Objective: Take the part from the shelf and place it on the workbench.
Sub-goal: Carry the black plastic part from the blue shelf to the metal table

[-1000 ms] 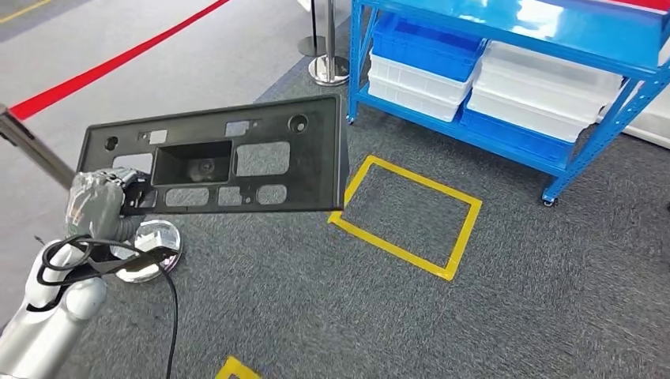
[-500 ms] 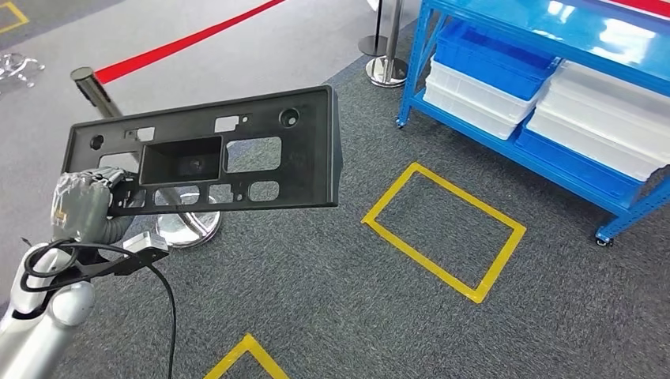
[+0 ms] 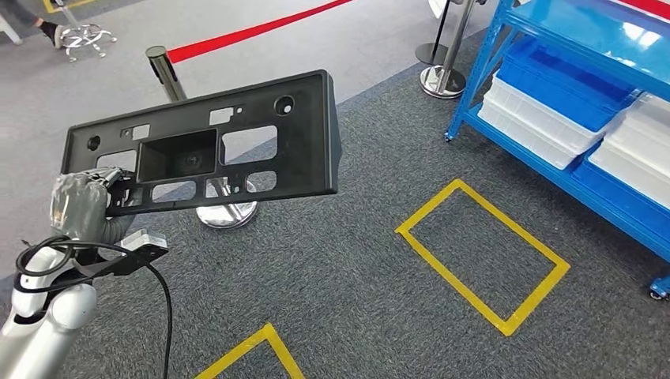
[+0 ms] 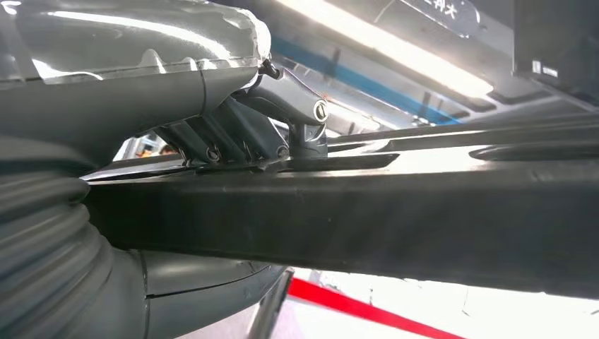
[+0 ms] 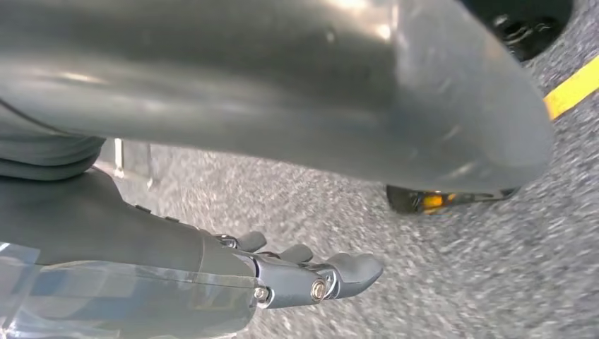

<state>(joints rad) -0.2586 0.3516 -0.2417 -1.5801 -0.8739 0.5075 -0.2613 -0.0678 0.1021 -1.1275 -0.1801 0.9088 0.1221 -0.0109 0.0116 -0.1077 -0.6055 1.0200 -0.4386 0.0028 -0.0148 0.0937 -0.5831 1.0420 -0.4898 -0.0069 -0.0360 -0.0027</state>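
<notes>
The part is a long black plastic panel (image 3: 300,134) with several cut-outs and a deep rectangular recess. My left hand (image 3: 79,205) grips its near left end and holds it flat in the air over the grey carpet, in the upper left of the head view. In the left wrist view the dark fingers (image 4: 233,127) clamp on the panel's edge (image 4: 395,212). My right hand (image 5: 282,279) hangs above the carpet in the right wrist view, fingers loosely extended, holding nothing.
A blue shelf (image 3: 600,47) with white and blue bins stands at the right. A chrome stanchion (image 3: 164,67) with a red belt (image 3: 253,30) stands behind the panel, a second stanchion (image 3: 442,79) by the shelf. Yellow tape outlines (image 3: 482,253) mark the carpet.
The whole picture has shifted right as the camera turned left: the shelf slid toward the right edge. The panel stays in my left hand in the same pose.
</notes>
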